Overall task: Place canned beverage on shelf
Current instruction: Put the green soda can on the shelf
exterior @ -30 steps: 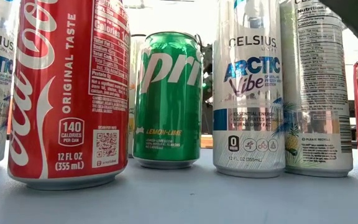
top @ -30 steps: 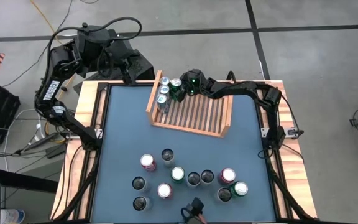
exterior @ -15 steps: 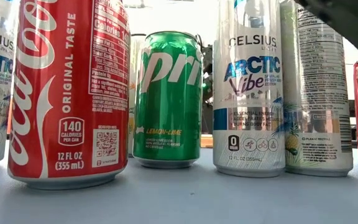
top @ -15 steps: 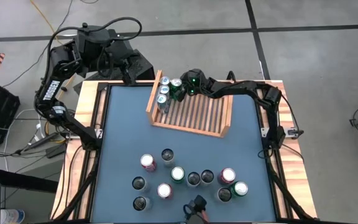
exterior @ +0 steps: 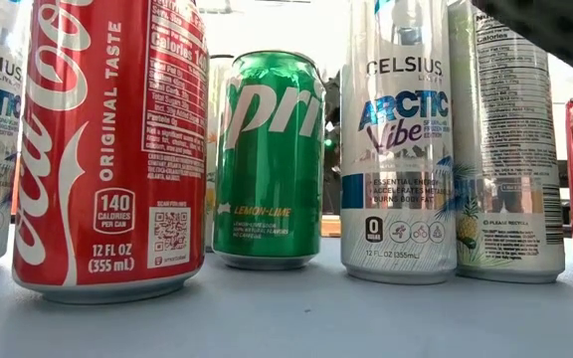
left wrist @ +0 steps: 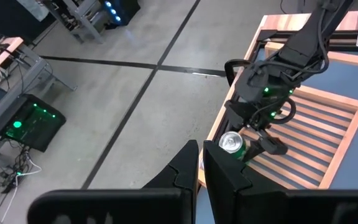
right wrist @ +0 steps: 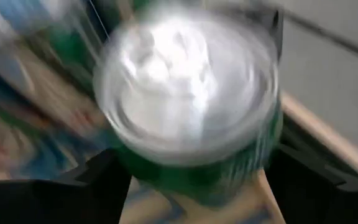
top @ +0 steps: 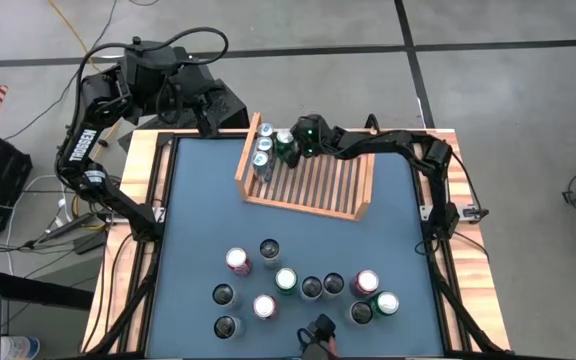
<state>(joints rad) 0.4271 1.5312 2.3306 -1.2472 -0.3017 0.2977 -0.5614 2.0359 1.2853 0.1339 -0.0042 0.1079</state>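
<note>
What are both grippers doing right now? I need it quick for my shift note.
Left gripper: shut, empty, parked off the table's far left corner.
Right gripper: open around the green can standing on the shelf.

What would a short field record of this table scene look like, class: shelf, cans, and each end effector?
shelf: wooden rack at the table's far side
cans on shelf: three tall cans along its left board, plus a green can beside them
right end effector: at the green can, fingers on either side
left end effector: shut, off the table's far left corner
loose cans: clustered at the near edge
</note>
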